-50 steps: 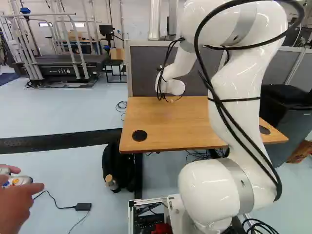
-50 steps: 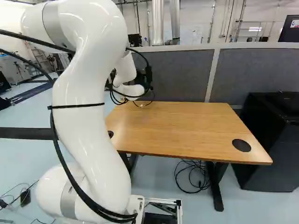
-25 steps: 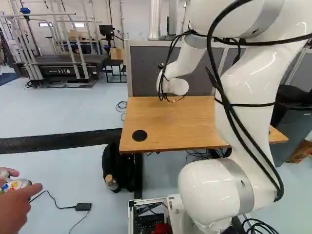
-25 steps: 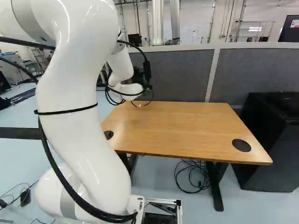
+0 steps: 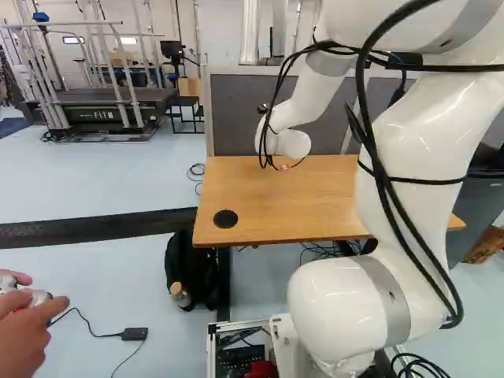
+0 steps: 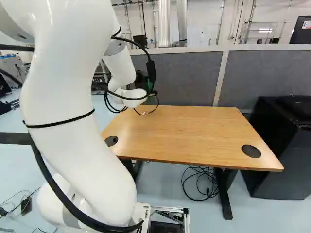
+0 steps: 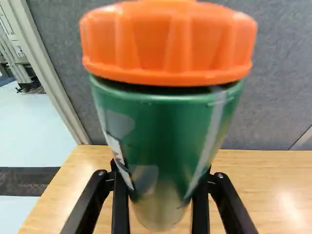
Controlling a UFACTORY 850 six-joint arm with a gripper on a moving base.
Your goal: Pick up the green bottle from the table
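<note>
Above the table's far part, the black gripper is mostly hidden behind the white wrist in the right base view. In the wrist view both fingers of the gripper press the green bottle from two sides, below its orange lid. A small green patch of the bottle shows beside the wrist, against the grey partition. The wooden table lies below. The bottle's foot is hidden in the base views, so its distance from the tabletop cannot be told.
A grey partition stands along the table's back edge. Beyond the table's right end is a black cabinet. A black bag lies on the floor by the table, and hands hold a controller at the left base view's left.
The arm's upper links have swung back, rightward in the left base view and leftward in the right one. The wrist has shifted slightly with the bottle. The base has stayed still.
</note>
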